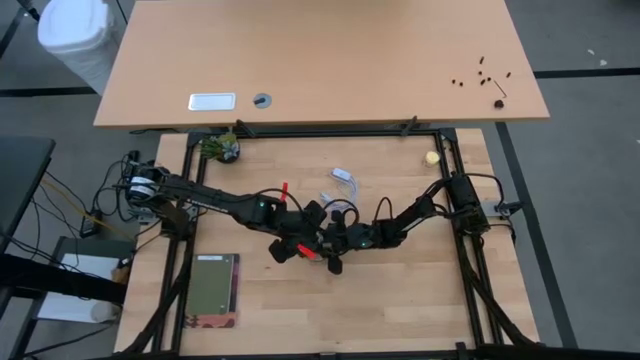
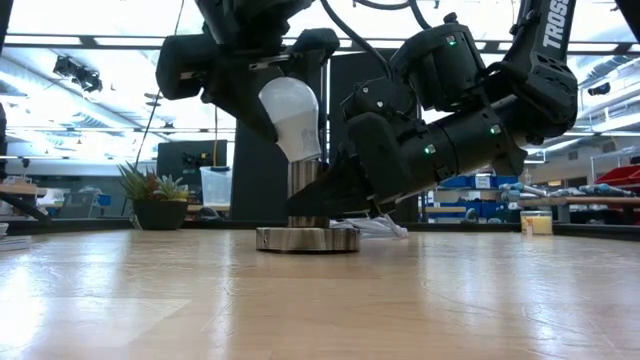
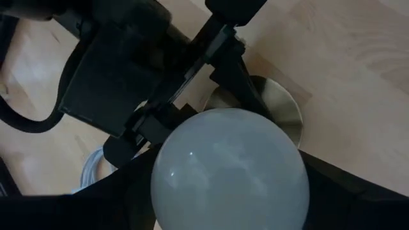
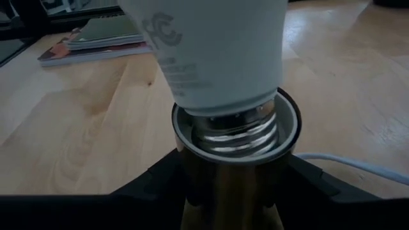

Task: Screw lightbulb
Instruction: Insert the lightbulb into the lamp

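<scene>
My left claw (image 2: pixel 285 120) cups the lightbulb (image 2: pixel 290 115), fingers on either side of its globe, though I cannot tell whether they grip or just bracket it; my right claw (image 4: pixel 227 185) clamps the socket (image 4: pixel 235 137) post beneath. The bulb sits tilted with its threads inside the socket mouth; I judge it light, smooth, brittle, best held gently around the globe. It bears an "FC" mark; smaller print is unreadable.

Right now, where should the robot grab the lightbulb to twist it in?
Probably by the round white globe of the lightbulb, coming down from above as the left gripper does. The globe is the wide part sticking up free. Its threaded base already sits tilted in the socket, which the right gripper steadies.
</scene>
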Available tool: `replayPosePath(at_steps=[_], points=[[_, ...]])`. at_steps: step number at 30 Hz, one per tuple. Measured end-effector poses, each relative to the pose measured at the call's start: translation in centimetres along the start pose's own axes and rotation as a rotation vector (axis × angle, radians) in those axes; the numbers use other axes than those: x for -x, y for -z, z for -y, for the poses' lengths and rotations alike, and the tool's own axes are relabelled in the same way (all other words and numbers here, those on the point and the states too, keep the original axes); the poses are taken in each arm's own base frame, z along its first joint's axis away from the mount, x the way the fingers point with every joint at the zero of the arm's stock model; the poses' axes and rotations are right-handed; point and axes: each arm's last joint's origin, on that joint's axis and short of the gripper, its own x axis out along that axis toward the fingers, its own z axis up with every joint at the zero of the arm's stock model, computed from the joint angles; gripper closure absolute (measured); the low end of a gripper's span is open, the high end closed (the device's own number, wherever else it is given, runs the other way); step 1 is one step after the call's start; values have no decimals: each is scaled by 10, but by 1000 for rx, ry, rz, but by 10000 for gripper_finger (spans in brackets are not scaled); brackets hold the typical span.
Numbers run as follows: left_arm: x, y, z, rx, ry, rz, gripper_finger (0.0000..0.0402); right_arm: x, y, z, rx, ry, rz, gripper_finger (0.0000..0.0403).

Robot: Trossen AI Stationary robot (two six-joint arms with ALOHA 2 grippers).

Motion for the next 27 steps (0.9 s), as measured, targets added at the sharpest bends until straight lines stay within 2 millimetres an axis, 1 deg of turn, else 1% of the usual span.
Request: replayPosePath(at_steps=[7, 12, 18, 20, 27], points=[[-1, 0, -2, 180, 47, 51, 117, 1, 1, -2, 27, -1, -1, 206], [-7, -4, -4, 287, 81, 25, 117, 0, 0, -3, 60, 4, -2, 206], [-13, -16, -17, 353, 151, -20, 117, -4, -3, -4, 79, 11, -17, 206], [-15, -17, -21, 374, 178, -42, 117, -5, -4, -5, 82, 15, -19, 206], [-15, -18, -22, 415, 192, -50, 118, -6, -9, -3, 105, 39, 33, 206]])
